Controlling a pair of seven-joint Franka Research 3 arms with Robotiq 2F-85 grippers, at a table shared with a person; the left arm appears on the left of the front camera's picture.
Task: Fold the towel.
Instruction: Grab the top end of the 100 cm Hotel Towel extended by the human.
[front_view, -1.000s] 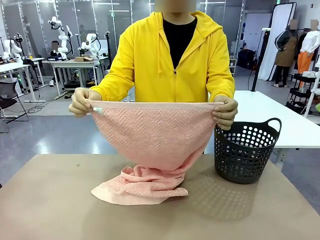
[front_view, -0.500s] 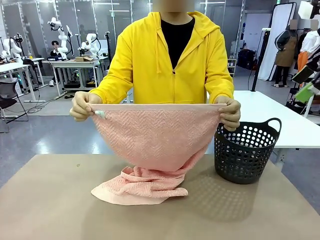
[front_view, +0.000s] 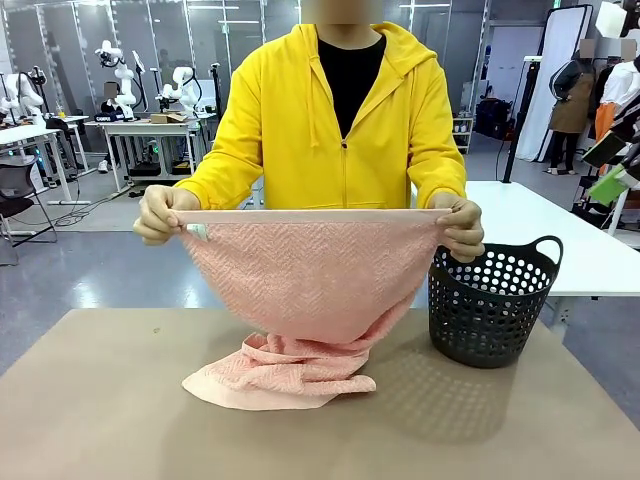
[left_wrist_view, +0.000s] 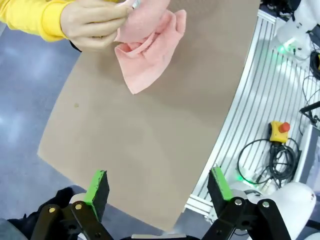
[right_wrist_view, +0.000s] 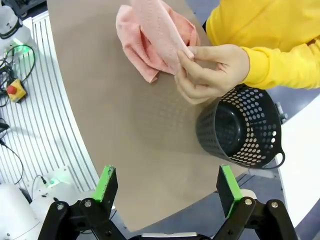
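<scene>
Towel (front_view: 310, 290) held up by hem band, stretched taut between person's hand at picture left (front_view: 160, 212) and hand at picture right (front_view: 462, 226). Lower end bunched on table (front_view: 90, 400), near dark basket (front_view: 492, 300). No fold seen made; judged early stage, all folding left. Left gripper (left_wrist_view: 157, 176) held above near table edge, jaws spread, empty. Right gripper (right_wrist_view: 166, 172) likewise released, nothing grasped, well apart from towel.

towel (front_view: 310, 285): one
basket (front_view: 490, 305): one
hands: two, hand (front_view: 160, 212) frame left, hand (front_view: 462, 225) frame right
grippers: two, left gripper (left_wrist_view: 157, 172), right gripper (right_wrist_view: 166, 170)
</scene>
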